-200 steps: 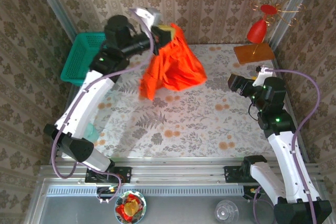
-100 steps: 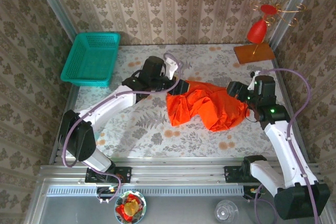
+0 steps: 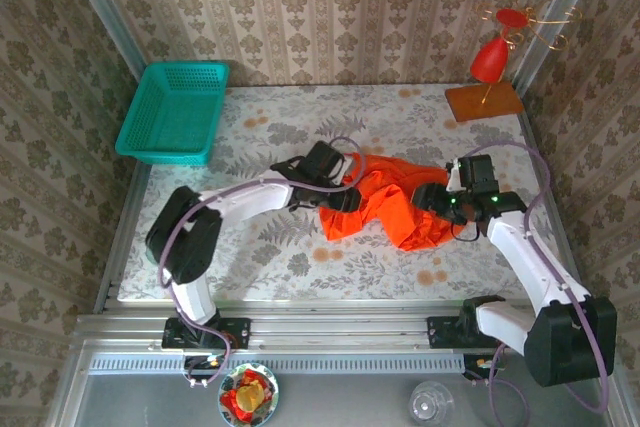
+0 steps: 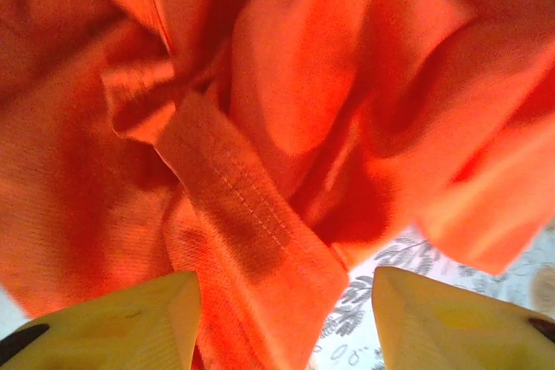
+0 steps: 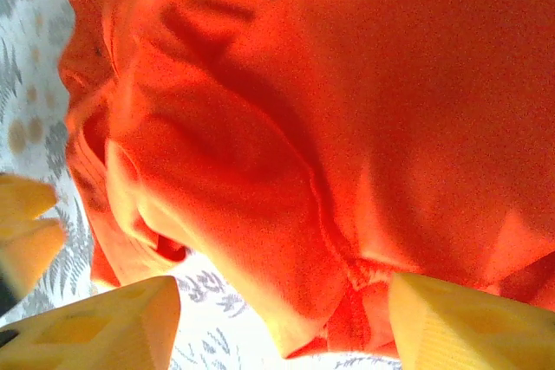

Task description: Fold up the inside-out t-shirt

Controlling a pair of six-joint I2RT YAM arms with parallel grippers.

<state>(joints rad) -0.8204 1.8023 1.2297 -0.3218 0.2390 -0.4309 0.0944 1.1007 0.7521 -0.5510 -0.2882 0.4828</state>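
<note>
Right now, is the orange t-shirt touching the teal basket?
Apart. The top view shows the t-shirt crumpled mid-table, with a wide stretch of bare floral table between it and the teal basket at the far left corner.

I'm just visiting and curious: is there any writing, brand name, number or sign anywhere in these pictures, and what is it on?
None: no word, number, brand or sign can be read here.
The orange t-shirt is plain cloth wherever it shows, close up too.
The teal basket, the red ornament and its wooden base bear no writing.
The wallpaper and tablecloth carry patterns, not letters.
</note>
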